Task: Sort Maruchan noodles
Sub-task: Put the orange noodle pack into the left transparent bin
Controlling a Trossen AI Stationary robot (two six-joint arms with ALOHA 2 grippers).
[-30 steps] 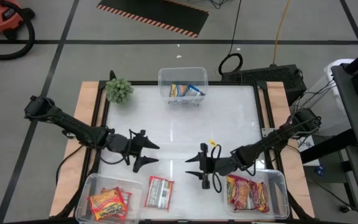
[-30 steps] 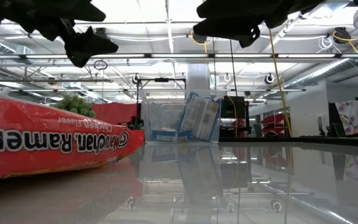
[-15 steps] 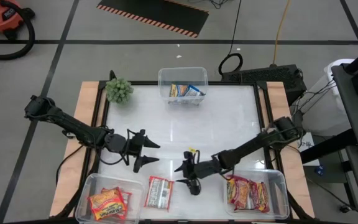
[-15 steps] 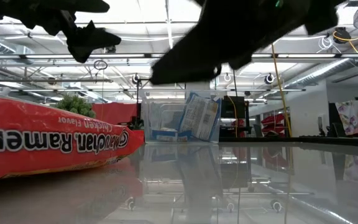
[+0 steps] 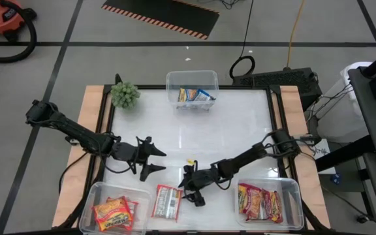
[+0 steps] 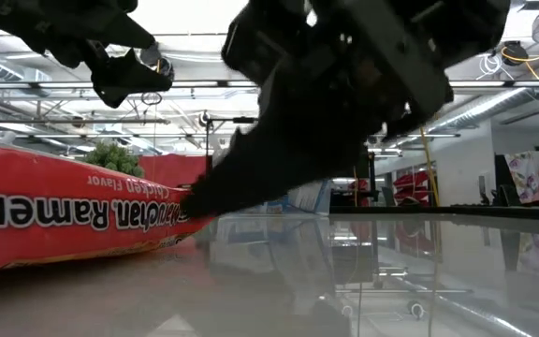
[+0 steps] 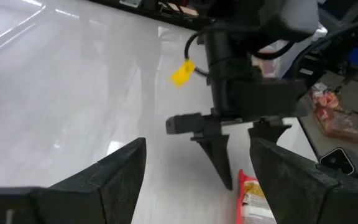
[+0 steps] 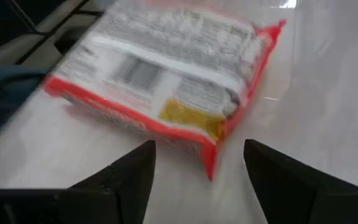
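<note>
High view, right arm: my right gripper (image 5: 189,191) hung over the white tabletop (image 5: 227,130) just beside the flat red-and-white crinkly noodle packet (image 5: 168,202), which lay on the table near the front edge, between the two front tubs.
High view, left arm: my left gripper (image 5: 154,160) waited above the table's left half, apart from the packet, fingers spread.
High view, tubs: the clear plastic tub at front left (image 5: 91,194) held orange-yellow packets (image 5: 113,213); the clear tub at front right (image 5: 294,186) held red packets (image 5: 260,202); the clear tub at the far edge (image 5: 191,76) held blue-and-white packets (image 5: 195,95).
High view, open room: the table's middle was bare between the far tub and my grippers; a green bushy plant (image 5: 125,94) stood at the far left corner.
Low view: the red packet's side filled the left; my right arm's dark mass covered the middle, and I could not tell whether it touched the packet.
Left wrist view: my left fingers (image 7: 120,174) stood wide apart; past them my right gripper pointed down at the table, one end of the packet just beside its tips.
Right wrist view: my right fingers (image 8: 128,173) were spread, nothing between them; the packet lay flat just beyond them, its sealed red edge nearest, bare table on both sides.
</note>
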